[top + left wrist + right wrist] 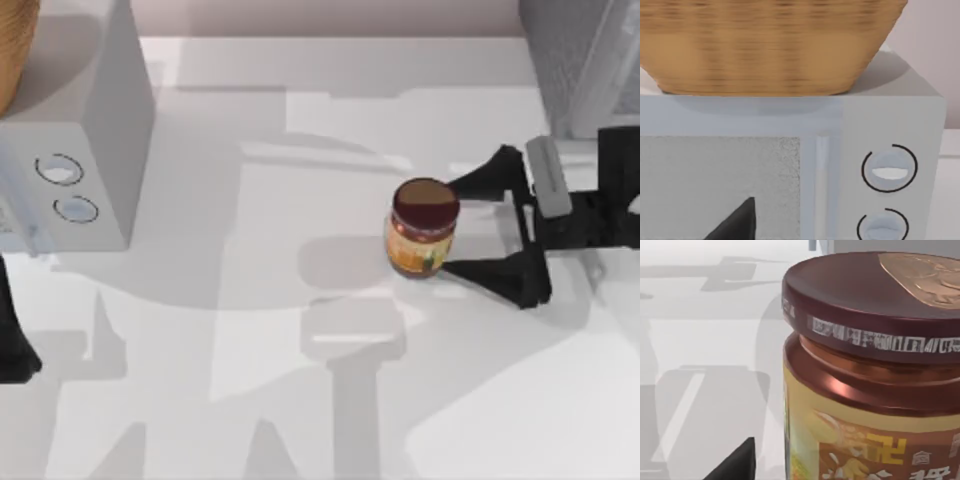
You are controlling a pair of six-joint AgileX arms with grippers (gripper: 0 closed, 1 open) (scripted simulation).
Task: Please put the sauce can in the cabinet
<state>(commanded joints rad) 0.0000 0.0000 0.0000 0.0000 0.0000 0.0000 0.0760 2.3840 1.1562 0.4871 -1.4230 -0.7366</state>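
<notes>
Sauce can (424,227) not yet in the cabinet (575,60): upright on the bench (300,400), right of the top view's middle, well apart from the dark speckled unit cut off at the upper right corner. No grasp, no lift, no carry done so far, judging by how things lie.

Largest first: pale microwave (75,150) at the upper left with a woven basket (770,45) on top, no part of the job. Cabinet next, its front not readable from above. Then right claw (460,225), spread wide, one finger either side of the jar, tips close to it, contact impossible to tell. Left claw (737,222) parked before the microwave door, opening impossible to tell.

Left to do: close on the jar, raise, move to the cabinet, set inside.
</notes>
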